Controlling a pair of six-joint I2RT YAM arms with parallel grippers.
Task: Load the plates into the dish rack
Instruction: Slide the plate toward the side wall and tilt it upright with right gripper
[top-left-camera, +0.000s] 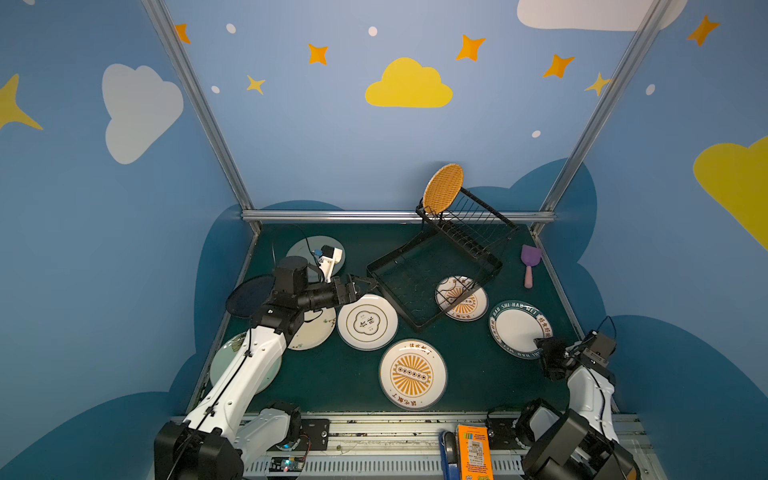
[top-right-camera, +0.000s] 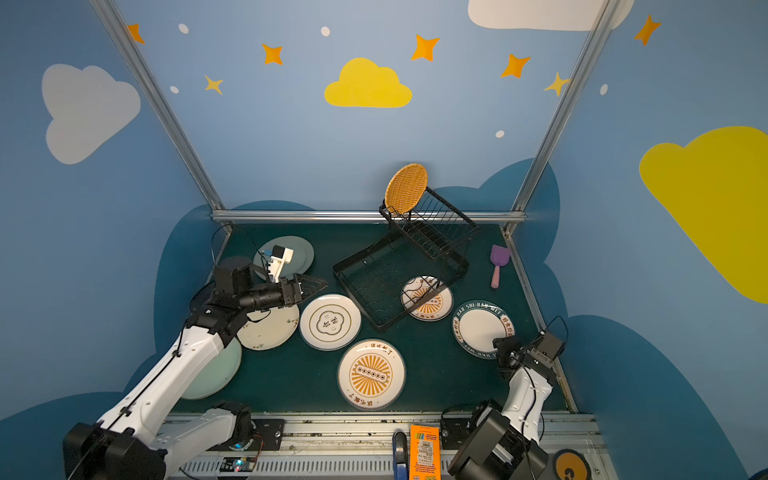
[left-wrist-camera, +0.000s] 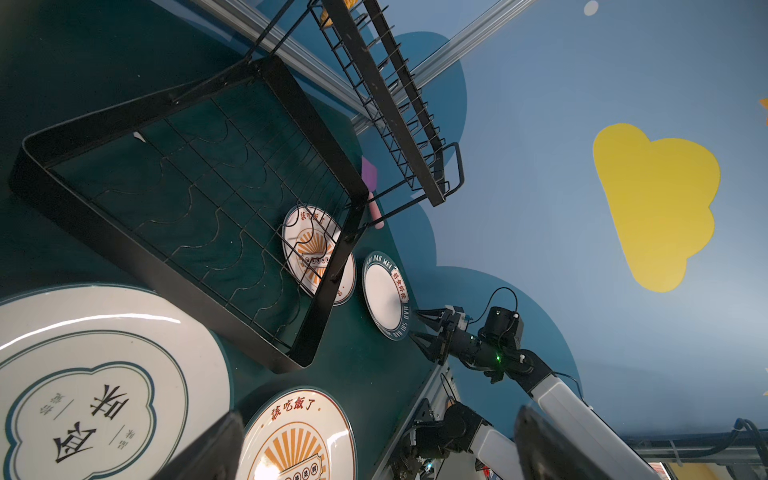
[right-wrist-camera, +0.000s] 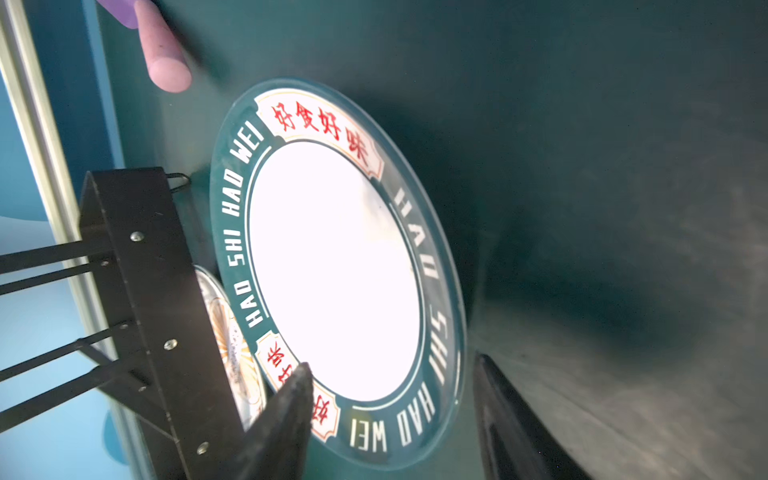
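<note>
A purple scoop (top-left-camera: 528, 262) with a pink handle is seen lying right of centre in both top views, apart from the plates. An orange box (top-left-camera: 474, 453) is seen at the lower edge, on the metal rail. The dark green table (top-left-camera: 332, 386) is enclosed by blue walls painted with clouds and stars.

The black dish rack (top-left-camera: 432, 272) is set at an angle just right of centre. One orange-patterned plate (top-left-camera: 443, 188) is held upright in its raised slotted section; the flat tray part is bare. A small sunburst plate (top-left-camera: 464, 306) is partly covered by the tray's lower right corner.

The other plates are laid flat: a teal lettered plate (top-left-camera: 515, 327) at the right, a large sunburst plate (top-left-camera: 412, 375) at lower centre and a flower-outline plate (top-left-camera: 367, 322) beside it. A cream plate (top-left-camera: 316, 330), a mint plate (top-left-camera: 222, 365), a navy plate (top-left-camera: 248, 296) and a grey-green plate (top-left-camera: 302, 248) are partly hidden by the left arm.

The left gripper (top-left-camera: 368, 284) is held spread wide, with nothing grasped, beside the tray's left corner. The right gripper (right-wrist-camera: 390, 361) is seen with its jaws parted and released over the teal lettered plate's near rim.
</note>
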